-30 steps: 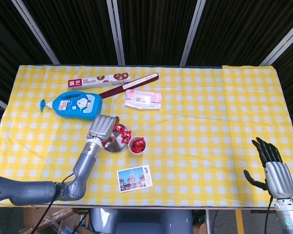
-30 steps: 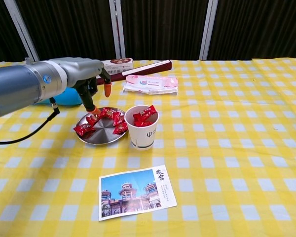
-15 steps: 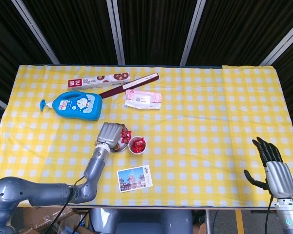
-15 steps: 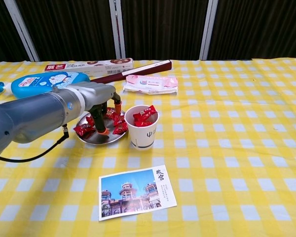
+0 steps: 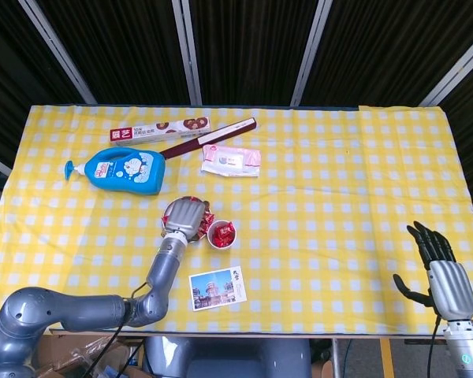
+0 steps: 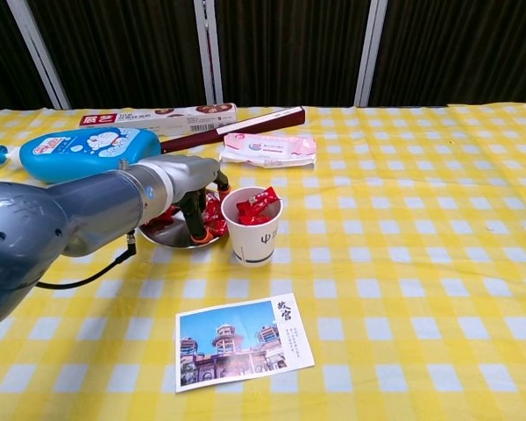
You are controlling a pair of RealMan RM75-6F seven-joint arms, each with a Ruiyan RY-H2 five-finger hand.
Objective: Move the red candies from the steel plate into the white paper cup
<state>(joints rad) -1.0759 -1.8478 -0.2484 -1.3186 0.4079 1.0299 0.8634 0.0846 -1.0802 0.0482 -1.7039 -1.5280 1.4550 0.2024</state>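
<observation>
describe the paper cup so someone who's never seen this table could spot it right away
Find the big blue lotion bottle lying on the yellow checked tablecloth; just toward the robot and to its right sits a steel plate with the left hand over it. The white paper cup stands upright against the plate's right edge, above a postcard. It is the only upright container, and red candies poke out of it.

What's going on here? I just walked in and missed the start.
The robot's left hand is down over the steel plate, fingers reaching among the red candies left there. The white paper cup beside the plate already holds a few. Whether a candy is gripped can't be seen. The right hand hangs open at the table's right side.
</observation>
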